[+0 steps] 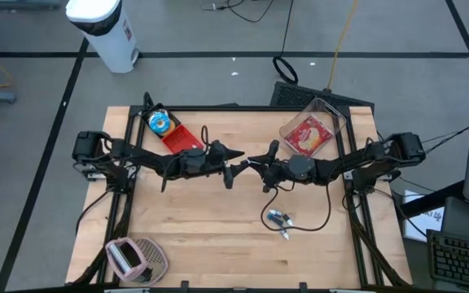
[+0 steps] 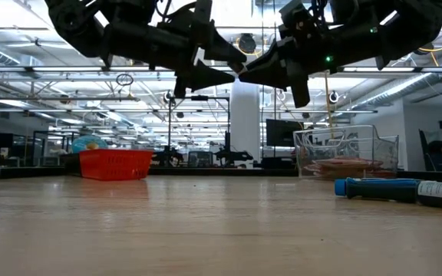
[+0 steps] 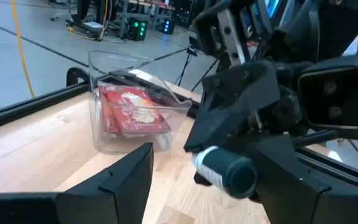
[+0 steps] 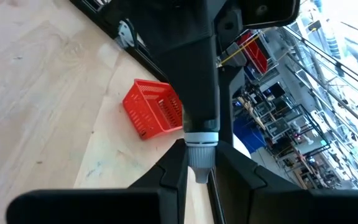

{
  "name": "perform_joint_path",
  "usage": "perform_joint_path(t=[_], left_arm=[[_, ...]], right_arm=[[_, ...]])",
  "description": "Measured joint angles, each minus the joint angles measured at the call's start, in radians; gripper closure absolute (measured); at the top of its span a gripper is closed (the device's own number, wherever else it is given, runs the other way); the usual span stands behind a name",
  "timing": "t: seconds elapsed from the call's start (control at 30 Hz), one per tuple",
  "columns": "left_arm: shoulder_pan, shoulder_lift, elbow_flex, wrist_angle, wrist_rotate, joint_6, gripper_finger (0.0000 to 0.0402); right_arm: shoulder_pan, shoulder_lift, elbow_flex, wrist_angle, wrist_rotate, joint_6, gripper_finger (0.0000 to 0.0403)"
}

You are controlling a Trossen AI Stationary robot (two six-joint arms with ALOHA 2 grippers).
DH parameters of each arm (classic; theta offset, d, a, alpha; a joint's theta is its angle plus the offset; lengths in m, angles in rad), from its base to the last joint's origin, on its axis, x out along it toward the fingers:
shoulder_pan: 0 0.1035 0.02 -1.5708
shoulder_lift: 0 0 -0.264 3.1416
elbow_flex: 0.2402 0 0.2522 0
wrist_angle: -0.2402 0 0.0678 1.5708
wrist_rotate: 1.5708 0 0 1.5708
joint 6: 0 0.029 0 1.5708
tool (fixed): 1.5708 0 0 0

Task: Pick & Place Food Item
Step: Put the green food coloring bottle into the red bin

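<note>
One red basket (image 1: 175,137) sits at the table's far-left corner beside one black tray holding a round blue item (image 1: 159,122). Over the table's middle, the left gripper (image 1: 236,163) gapes, released, meeting the right gripper (image 1: 255,162), clamped on a grey-capped marker (image 4: 201,149) that only the wrist views reveal. One clear bin (image 1: 313,128), far right, holds the red food packet (image 1: 308,134).

Seen from above, 2 dark arms reach toward each other over the table's middle, both raised off the surface. The left gripper (image 1: 236,157) points toward 3 o'clock with its fingers (image 3: 129,177) spread apart. The right gripper (image 1: 255,162) points toward 9 o'clock, fingers (image 4: 173,171) closed on a small cylindrical object (image 4: 201,150). The 2 gripper tips nearly meet.
</note>
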Motion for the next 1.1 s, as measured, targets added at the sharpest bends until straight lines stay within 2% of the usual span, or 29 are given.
perform_joint_path(t=[0.37,0.47,0.83,0.97,1.1], left_arm=[[0.004,0.000,0.000,-0.008,0.005,-0.022,0.0153],[0.008,0.000,0.000,-0.009,0.012,-0.028,0.0179],[0.018,0.000,0.000,-0.015,0.023,-0.049,0.0314],[0.019,0.000,0.000,-0.015,0.024,-0.047,0.0337],[0.019,0.000,0.000,-0.015,0.023,-0.024,0.0335]], right_arm=[[0.000,0.000,0.000,0.000,0.002,0.000,0.0351],[-0.001,0.000,0.000,0.000,0.004,0.000,0.0351],[-0.001,0.000,0.000,-0.003,0.013,0.008,0.0351],[-0.001,0.000,0.000,-0.003,0.013,0.009,0.0348],[-0.001,0.000,0.000,-0.001,0.019,0.057,0.0328]])
